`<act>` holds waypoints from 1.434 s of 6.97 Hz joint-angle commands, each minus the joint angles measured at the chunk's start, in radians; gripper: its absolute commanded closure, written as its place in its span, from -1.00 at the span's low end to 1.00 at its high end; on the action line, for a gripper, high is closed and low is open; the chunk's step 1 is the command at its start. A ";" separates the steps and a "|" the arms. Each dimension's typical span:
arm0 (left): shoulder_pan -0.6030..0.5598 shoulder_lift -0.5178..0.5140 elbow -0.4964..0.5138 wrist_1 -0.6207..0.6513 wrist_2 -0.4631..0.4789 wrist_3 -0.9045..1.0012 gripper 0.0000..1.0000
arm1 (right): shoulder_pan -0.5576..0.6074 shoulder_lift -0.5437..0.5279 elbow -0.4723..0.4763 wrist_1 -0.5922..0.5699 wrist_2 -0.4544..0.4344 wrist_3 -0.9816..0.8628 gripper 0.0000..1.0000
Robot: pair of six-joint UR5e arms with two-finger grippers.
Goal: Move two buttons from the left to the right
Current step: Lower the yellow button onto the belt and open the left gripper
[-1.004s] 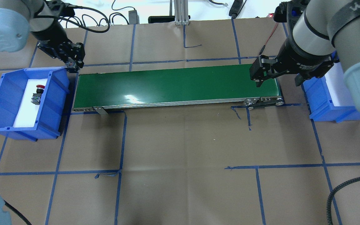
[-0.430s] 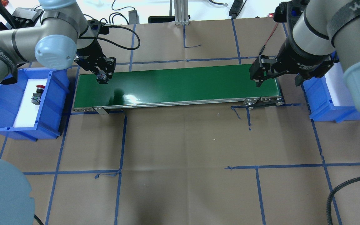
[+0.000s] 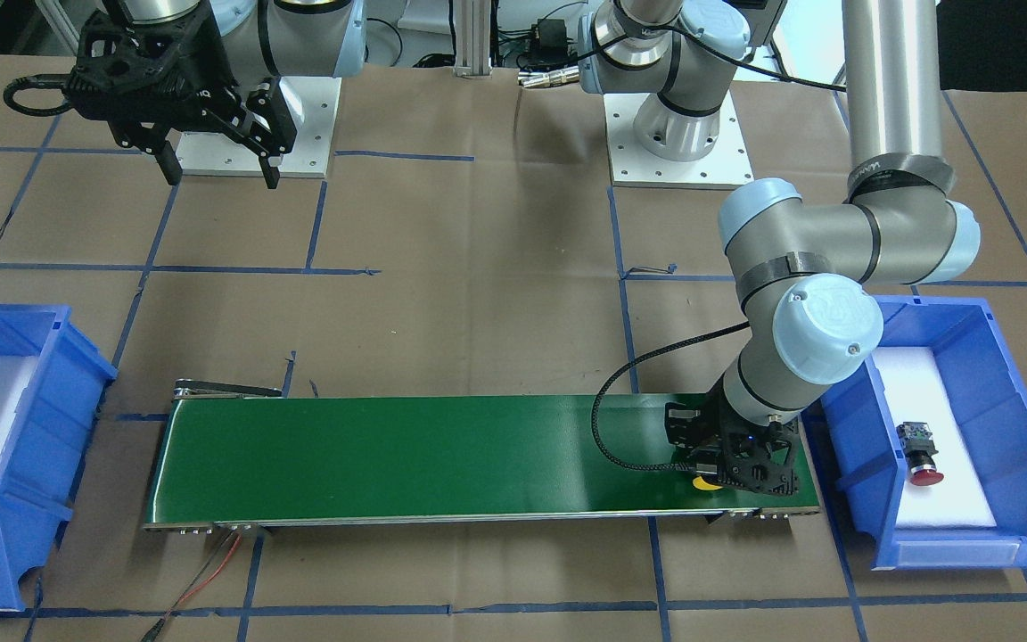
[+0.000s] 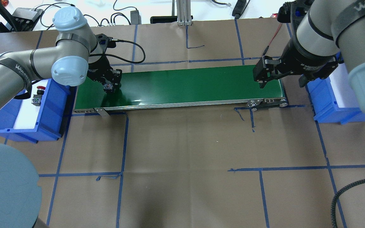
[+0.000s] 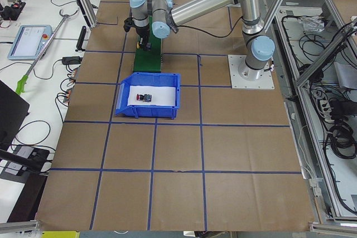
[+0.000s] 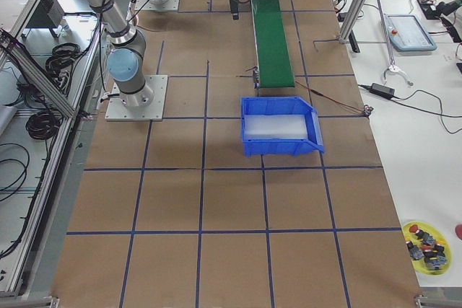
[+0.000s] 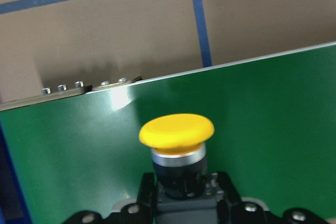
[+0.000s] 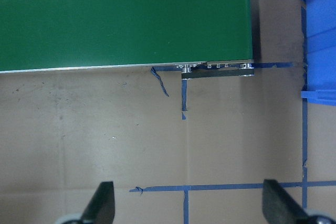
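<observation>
We find left gripper (image 4: pixel 108 88) clamped on yellow button (image 7: pixel 177 131), low over belt (image 4: pixel 185 82), 9 o'clock end. Red button (image 3: pixel 920 453) lies in left bin (image 3: pixel 1026 446). Right gripper (image 8: pixel 190 205) spread wide, 3 o'clock end. We judge neither delivered yet.

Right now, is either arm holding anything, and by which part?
The left tool grips the yellow button by its black body, cap free. The right tool holds nothing.

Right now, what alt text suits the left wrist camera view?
A yellow-capped button, held at its body by the fingers of the left gripper, hangs over the green conveyor belt. Beyond the belt lies brown paper with blue tape lines.
</observation>
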 commanded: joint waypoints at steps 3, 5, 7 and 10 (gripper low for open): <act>-0.001 0.028 0.005 -0.010 0.002 -0.039 -0.99 | 0.000 -0.001 0.000 0.000 0.000 0.000 -1.00; 0.002 0.107 0.061 -0.149 0.002 -0.039 -0.99 | 0.000 -0.001 0.000 0.002 0.000 0.000 -1.00; -0.001 0.187 0.158 -0.360 0.000 -0.050 -1.00 | 0.000 -0.001 0.000 0.002 0.000 0.000 -1.00; -0.005 0.270 0.134 -0.386 0.000 -0.061 -1.00 | 0.000 0.000 0.002 0.002 0.000 0.000 -1.00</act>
